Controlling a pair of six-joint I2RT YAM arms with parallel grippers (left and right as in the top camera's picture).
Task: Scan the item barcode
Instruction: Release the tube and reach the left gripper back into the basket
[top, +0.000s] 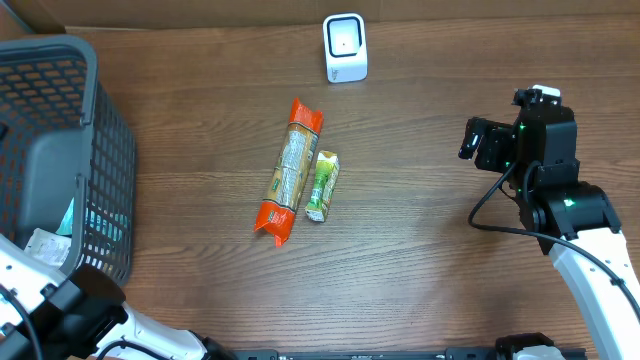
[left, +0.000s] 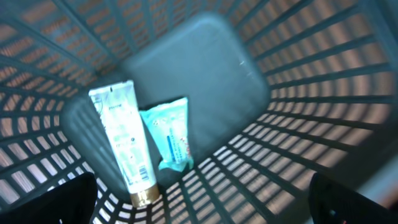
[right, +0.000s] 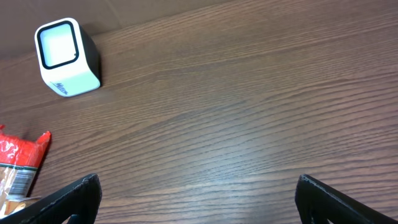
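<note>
your left gripper (left: 199, 194) hangs above the dark grey plastic mesh basket (left: 323, 93), jaws wide apart and holding nothing. that placement looks like a set-up for a pick: straight below it, on the basket floor, lie a white plastic tube with a gold cap (left: 124, 146) and a teal foil sachet (left: 169, 134), side by side and touching along their edges. the tube shows a printed barcode face up near its cap end, so i'd take it for the likelier item to scan, though the pictures don't settle which one is meant.

your right gripper (right: 198, 186) is also spread open and empty, held above bare dark wood-grain table (top: 420, 260), well apart from everything. it looks parked clear, leaving the middle free.

the small white box-shaped scanner (top: 345, 47) stands at the far edge of the table, its window facing the work area. between basket and scanner lie a long orange-red snack packet (top: 288, 170) and a small green packet (top: 322, 185), just beside each other.

what will hem you in is the basket itself: its sloped mesh walls are still below the left fingers, and the sachet pressed against the tube could come up with it. carry the item above the two packets on the way to the scanner.
</note>
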